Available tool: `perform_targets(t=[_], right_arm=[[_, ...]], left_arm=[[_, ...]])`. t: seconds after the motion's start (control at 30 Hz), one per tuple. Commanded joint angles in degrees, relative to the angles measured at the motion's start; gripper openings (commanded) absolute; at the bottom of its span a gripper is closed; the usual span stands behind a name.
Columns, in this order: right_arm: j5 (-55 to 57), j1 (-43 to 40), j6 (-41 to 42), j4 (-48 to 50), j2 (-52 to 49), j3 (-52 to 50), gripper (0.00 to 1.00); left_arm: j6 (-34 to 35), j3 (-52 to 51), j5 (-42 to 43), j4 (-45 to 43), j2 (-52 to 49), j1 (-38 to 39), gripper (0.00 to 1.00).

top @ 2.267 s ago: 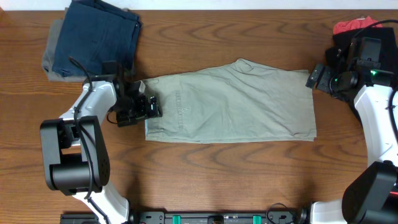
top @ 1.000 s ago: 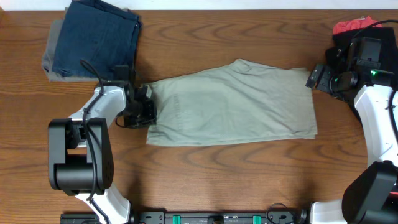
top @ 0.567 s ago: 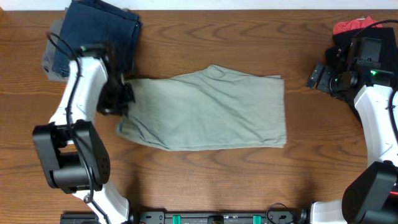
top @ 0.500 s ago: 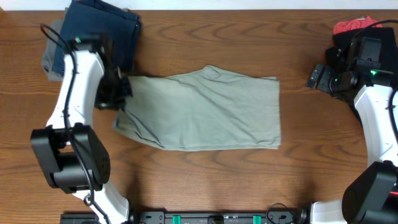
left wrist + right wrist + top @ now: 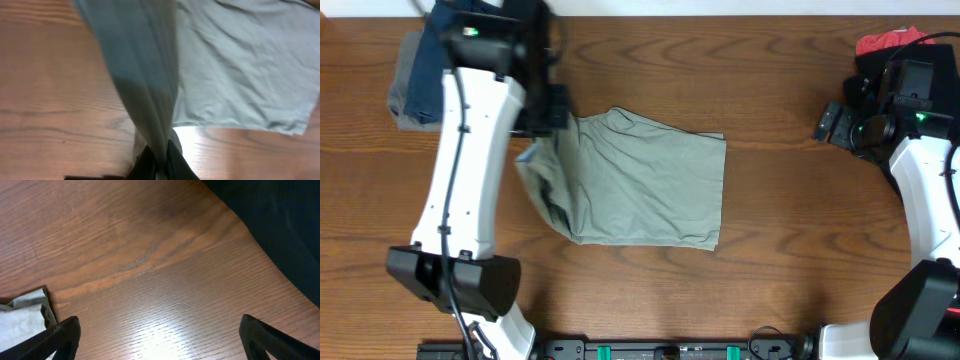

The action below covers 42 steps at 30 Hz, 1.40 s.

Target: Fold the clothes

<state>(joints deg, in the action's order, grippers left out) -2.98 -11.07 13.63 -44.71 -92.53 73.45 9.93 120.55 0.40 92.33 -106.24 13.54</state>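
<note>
Shorts [image 5: 645,190], light and limp, are pinched at an edge by the left gripper [image 5: 159,159]; the right gripper [image 5: 159,332] is spread.

No legible text, label, brand, number or sign was found in any view. The khaki shorts [image 5: 640,190], the navy garment [image 5: 470,50] and the table [image 5: 770,280] bore no readable markings.

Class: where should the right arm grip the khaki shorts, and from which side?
The right hem of the khaki shorts, from the right: it lies flat on the table, nearest the right hand, while the left hand holds the opposite end lifted.
</note>
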Motion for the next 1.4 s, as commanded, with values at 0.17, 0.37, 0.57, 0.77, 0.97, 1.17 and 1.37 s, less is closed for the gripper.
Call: perform_targets(t=[0.17,0.37,0.57,0.77,0.97,1.17,1.37], right_arm=[[0.2,-0.15,0.68,0.09,-0.09,0.79,0.99],[0.2,-0.15,0.68,0.09,-0.09,0.79,0.99],[0.2,-0.15,0.68,0.09,-0.09,0.79,0.99],[0.2,-0.15,0.68,0.09,-0.09,0.79,0.99],[0.2,-0.15,0.68,0.09,-0.09,0.79,0.99],[0.2,-0.15,0.68,0.09,-0.09,0.79,0.99],[0.2,-0.17,0.68,0.09,-0.09,0.79,0.99]], left_arm=[[4.96,-0.42,-0.9,1.77,0.74,11.02,0.06],[8.63,-6.43,-0.52,-3.5,0.66,16.98,0.06],[8.63,-14.23,4.39,-13.31,0.66,22.27,0.06],[8.61,-16.33,4.57,-19.87,0.79,25.88,0.06],[8.61,-15.52,4.57,-19.34,2.05,26.47,0.06],[8.63,-15.52,4.57,-19.43,5.27,26.45,0.06],[8.63,-15.54,7.96,-20.24,7.82,26.47,0.06]])
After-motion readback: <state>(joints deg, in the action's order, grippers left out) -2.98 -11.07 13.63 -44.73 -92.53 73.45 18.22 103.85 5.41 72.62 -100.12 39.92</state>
